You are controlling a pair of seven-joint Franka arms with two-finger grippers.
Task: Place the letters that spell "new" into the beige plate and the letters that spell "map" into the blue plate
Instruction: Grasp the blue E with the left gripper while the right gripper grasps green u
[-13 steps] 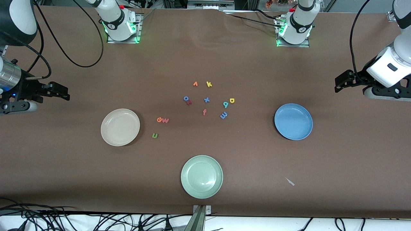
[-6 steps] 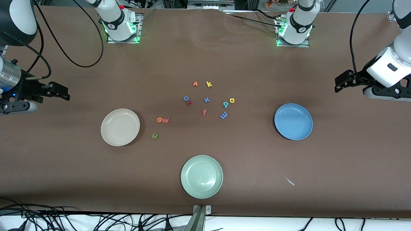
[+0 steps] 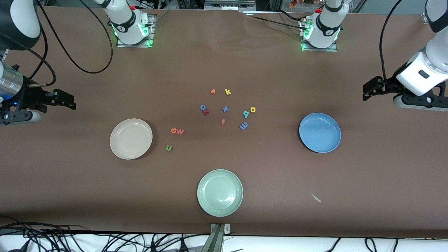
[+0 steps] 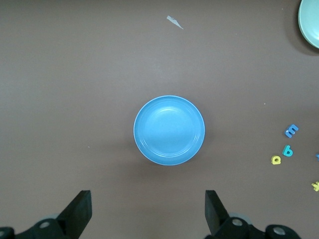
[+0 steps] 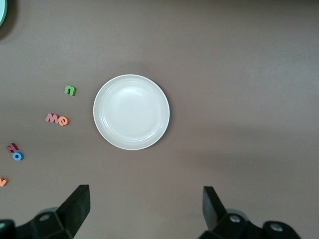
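Observation:
The empty beige plate lies toward the right arm's end of the table. Beside it lie the green n, the orange e and the red w. The empty blue plate lies toward the left arm's end. The light blue m, teal p and yellow a sit mid-table. My left gripper hangs open over bare table by the blue plate. My right gripper hangs open by the beige plate.
A pale green plate lies nearest the front camera. Other letters sit mid-table: yellow k, orange v, blue x, red f, blue o. A small pale scrap lies near the front edge.
The left arm has shifted slightly toward the table's middle. The right arm, plates and letters have not moved.

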